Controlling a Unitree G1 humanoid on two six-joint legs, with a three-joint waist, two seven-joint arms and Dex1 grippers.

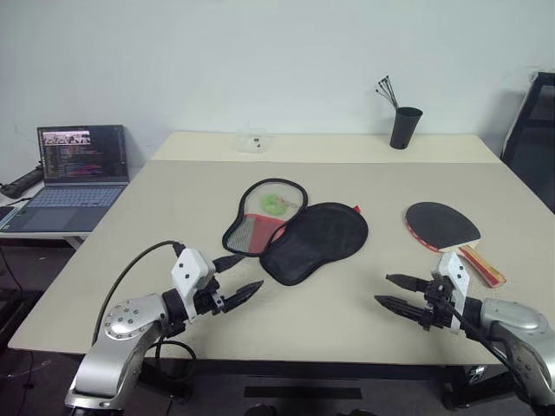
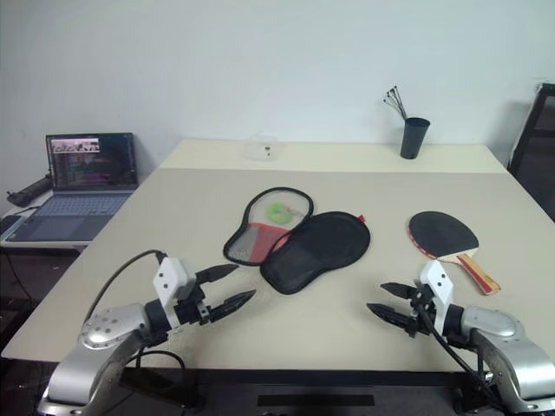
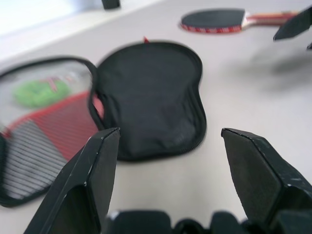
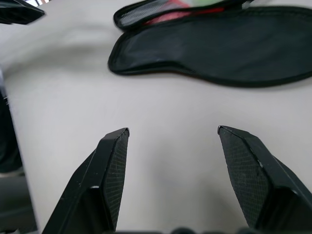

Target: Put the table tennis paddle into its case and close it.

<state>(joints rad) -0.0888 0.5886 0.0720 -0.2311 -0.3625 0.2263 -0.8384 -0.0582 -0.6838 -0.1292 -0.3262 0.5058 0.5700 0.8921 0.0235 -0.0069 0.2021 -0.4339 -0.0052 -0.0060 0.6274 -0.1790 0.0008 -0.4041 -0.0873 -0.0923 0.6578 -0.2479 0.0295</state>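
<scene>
The case [image 1: 299, 232] lies unzipped and spread flat mid-table: a black half [image 3: 151, 97] toward the right, a mesh half with red and green inside [image 1: 264, 212] toward the left. The table tennis paddle [image 1: 444, 227] rests black face up at the right, its striped handle [image 1: 482, 265] pointing to the near edge. My left gripper [image 1: 238, 277] hovers open near the front edge, left of the case's narrow end. My right gripper [image 1: 395, 291] hovers open just in front of the paddle's handle. Neither holds anything.
A black cup of sticks [image 1: 404, 126] and a small clear box [image 1: 254, 139] stand on the far table. An open laptop [image 1: 76, 178] sits on a side desk at the left. A dark chair [image 1: 533, 130] stands at the far right.
</scene>
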